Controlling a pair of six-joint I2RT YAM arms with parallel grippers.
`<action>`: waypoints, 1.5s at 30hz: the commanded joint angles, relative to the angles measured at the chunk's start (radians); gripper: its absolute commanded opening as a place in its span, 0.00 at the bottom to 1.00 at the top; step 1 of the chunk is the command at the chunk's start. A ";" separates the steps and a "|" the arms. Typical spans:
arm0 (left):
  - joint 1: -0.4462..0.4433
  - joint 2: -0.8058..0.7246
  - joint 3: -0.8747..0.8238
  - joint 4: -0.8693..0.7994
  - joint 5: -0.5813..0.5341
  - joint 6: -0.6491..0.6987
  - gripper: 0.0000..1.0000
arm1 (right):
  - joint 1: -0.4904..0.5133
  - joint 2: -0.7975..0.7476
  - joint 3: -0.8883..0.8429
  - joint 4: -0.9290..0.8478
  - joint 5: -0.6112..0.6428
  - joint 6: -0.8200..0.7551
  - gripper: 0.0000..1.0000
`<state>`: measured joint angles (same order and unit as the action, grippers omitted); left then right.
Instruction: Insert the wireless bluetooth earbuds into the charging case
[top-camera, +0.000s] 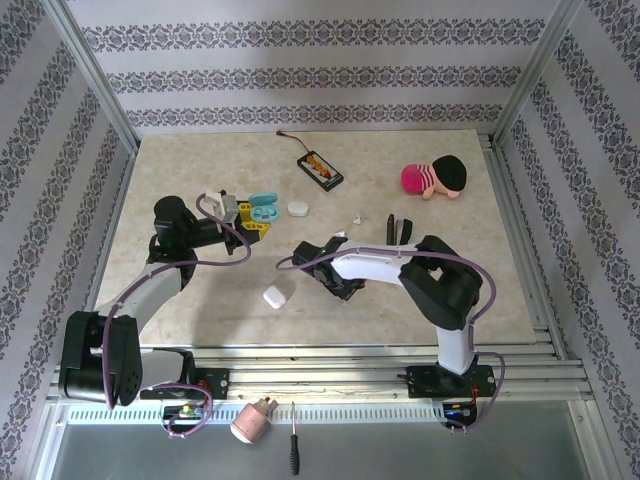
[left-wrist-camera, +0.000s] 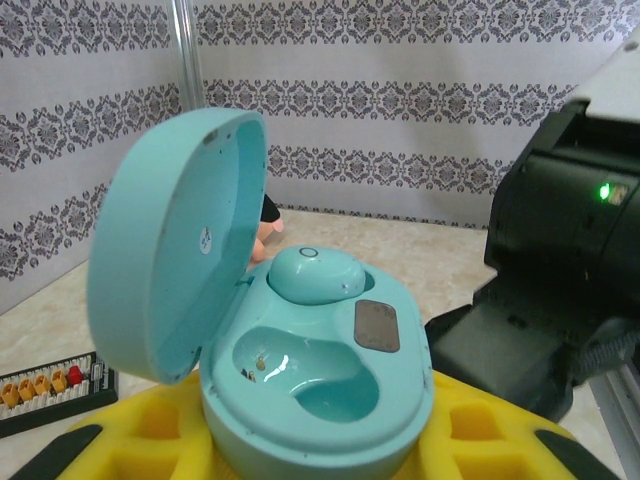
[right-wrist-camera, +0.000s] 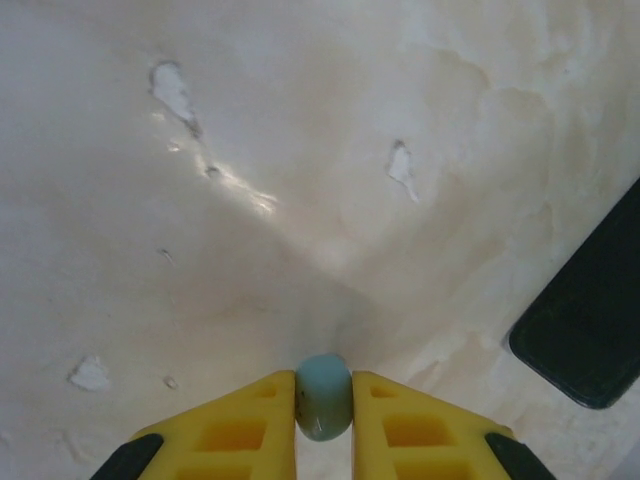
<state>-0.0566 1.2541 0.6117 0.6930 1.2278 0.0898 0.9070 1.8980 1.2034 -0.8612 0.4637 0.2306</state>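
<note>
1. Left jaws were clamped on the light-blue charging case (left-wrist-camera: 330, 400), yellow pads (left-wrist-camera: 130, 440) on both sides, at mid-left of the tabletop (top-camera: 200, 290).
2. Case lid (left-wrist-camera: 170, 260) stood hinged open, approx. upright.
3. Seated blue earbud (left-wrist-camera: 312, 272) sat in the far socket; near socket (left-wrist-camera: 320, 375) was bare w/ a few specks.
4. Right jaws were closed on the loose blue earbud (right-wrist-camera: 323, 395), pinched betw. yellow fingertips (right-wrist-camera: 250, 420) low over the tabletop; couldn't tell if it touched the surface.
5. Right arm (top-camera: 380, 265) reached left to mid-tabletop, jaws right of the case, not touching.
6. Misc: white case (top-camera: 274, 296) nr front; second white case (top-camera: 298, 208) just right of the blue one; plush doll (top-camera: 435, 178) back right; black connector strip (top-camera: 322, 170) at back.
</note>
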 joint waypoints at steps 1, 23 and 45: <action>0.004 0.000 -0.009 0.111 -0.021 -0.018 0.34 | -0.029 -0.141 -0.013 0.028 -0.078 0.061 0.16; -0.112 0.171 -0.037 0.352 -0.244 0.020 0.33 | -0.243 -0.525 0.094 0.437 -0.906 0.330 0.17; -0.148 0.237 -0.016 0.379 -0.221 -0.013 0.32 | -0.179 -0.274 0.301 0.601 -0.883 0.365 0.16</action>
<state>-0.1909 1.4807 0.5816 1.0107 0.9863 0.0898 0.7177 1.6054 1.4654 -0.2722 -0.4446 0.6140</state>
